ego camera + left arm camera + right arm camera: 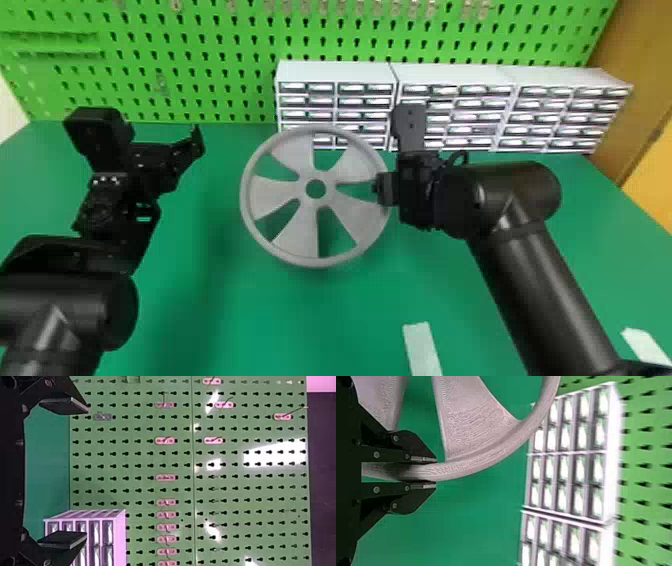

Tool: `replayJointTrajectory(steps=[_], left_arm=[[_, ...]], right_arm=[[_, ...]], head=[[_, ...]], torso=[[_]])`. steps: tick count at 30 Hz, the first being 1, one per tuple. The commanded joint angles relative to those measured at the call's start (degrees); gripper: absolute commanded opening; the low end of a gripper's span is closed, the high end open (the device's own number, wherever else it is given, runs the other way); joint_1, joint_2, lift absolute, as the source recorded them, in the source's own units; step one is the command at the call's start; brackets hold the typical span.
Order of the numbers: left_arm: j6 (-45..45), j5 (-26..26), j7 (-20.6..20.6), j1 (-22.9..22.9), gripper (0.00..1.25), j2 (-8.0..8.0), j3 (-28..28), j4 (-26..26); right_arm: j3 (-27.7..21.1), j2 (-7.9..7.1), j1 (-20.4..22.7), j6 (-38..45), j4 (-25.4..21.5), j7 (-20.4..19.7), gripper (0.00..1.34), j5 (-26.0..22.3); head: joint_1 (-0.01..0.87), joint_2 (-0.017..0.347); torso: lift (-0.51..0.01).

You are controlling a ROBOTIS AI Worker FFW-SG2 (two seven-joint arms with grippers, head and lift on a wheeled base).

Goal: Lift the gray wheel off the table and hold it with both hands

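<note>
Head view: the right gripper (pixel 383 189) is clamping the right side of the gray wheel (pixel 295 239) rim. The wheel is presenting its spoked face to the head camera, between the two arms. The right arm is rising from the lower right and bending inward toward the rim. The left gripper (pixel 165 156) is pointing forward, apart from the wheel.

Left wrist view: the left gripper's fingers are standing wide apart, holding nothing.

Right wrist view: the two fingers are pressing the rim from opposite sides.
</note>
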Motion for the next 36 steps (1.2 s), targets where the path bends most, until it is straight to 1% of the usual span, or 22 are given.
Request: replayJointTrajectory(steps=[1, 4, 6, 13, 19, 27, 31, 36], left_arm=[[0.1, 0.0, 0.0, 0.1, 1.08, -0.02, 0.0, -0.2], [0.1, 0.0, 0.0, 0.1, 1.08, -0.02, 0.0, -0.3], [0.2, 0.0, 0.0, 0.2, 1.08, -0.02, 0.0, -0.3], [0.4, 0.2, 0.0, 0.3, 1.08, -0.02, -0.1, -0.4], [0.5, 0.6, 0.4, 0.4, 1.08, -0.02, -0.1, -0.5], [0.5, 1.4, 1.4, 0.5, 1.08, -0.11, -1.2, -0.6], [0.6, 1.7, 1.6, 0.6, 1.08, -0.11, -1.5, -0.6], [0.7, 2.6, 2.2, 0.6, 1.08, -0.11, -2.2, -0.6]], right_arm=[[-0.2, 0.25, 2.3, -5.7, -3.5, 0.8, 0.24, 4.6], [-0.4, 0.34, 3.7, -9.6, -4.9, 1.3, 0.24, 6.6], [-0.5, 0.34, 4.3, -12.2, -5.5, 2.5, 0.24, 7.8], [-0.2, -0.19, 6.1, -19.9, -7.1, 4.1, 0.24, 10.9], [0.6, -0.71, 7.8, -28.7, -7.9, 5.3, 0.24, 14.0], [2.3, -1.42, 10.3, -40.7, -8.0, 5.3, 0.24, 17.0], [2.6, -1.68, 11.0, -43.9, -7.8, 5.3, 0.24, 17.9], [2.8, -1.77, 11.7, -49.7, -6.4, 5.3, 0.24, 18.5]], head=[[0.711, 0.015], [0.711, 0.015], [0.711, 0.015], [0.711, 0.015], [0.711, 0.015], [0.711, 0.015], [0.711, 0.015], [0.711, 0.015]], torso=[[-0.098], [-0.098], [-0.098], [-0.098], [-0.098], [-0.098], [-0.098], [-0.098]])
